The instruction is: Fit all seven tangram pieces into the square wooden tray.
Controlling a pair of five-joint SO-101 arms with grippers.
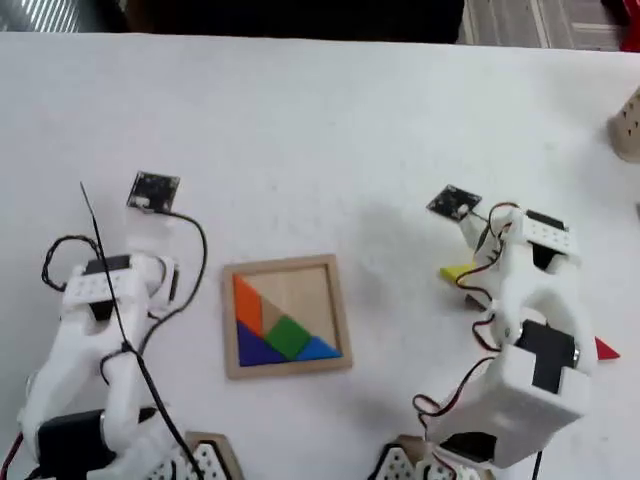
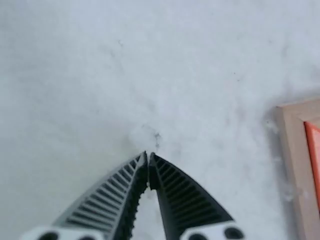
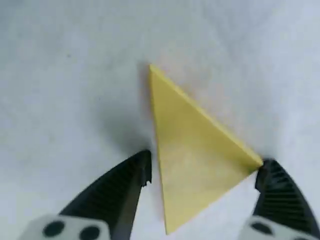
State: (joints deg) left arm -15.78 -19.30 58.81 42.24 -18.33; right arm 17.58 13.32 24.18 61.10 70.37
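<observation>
While the yellow triangle (image 3: 195, 150) lies flat on the table (image 3: 75, 75) between its jaws, the right gripper (image 3: 205, 167) stands spread, straddling it, apparently for a pinch | left gripper (image 2: 148, 162) pressed together, empty, parked clear beside the tray (image 2: 291, 155) | tray partly filled.

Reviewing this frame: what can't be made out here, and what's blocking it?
- High view: yellow wooden triangle mostly hidden under the right arm.
- High view: red piece, a tip pokes out past that arm; shape unclear.
- Left wrist view: square wooden tray cut off by the picture edge; one frame corner shows.
- Right wrist view: cannot tell whether the open right gripper touches the triangle.
</observation>
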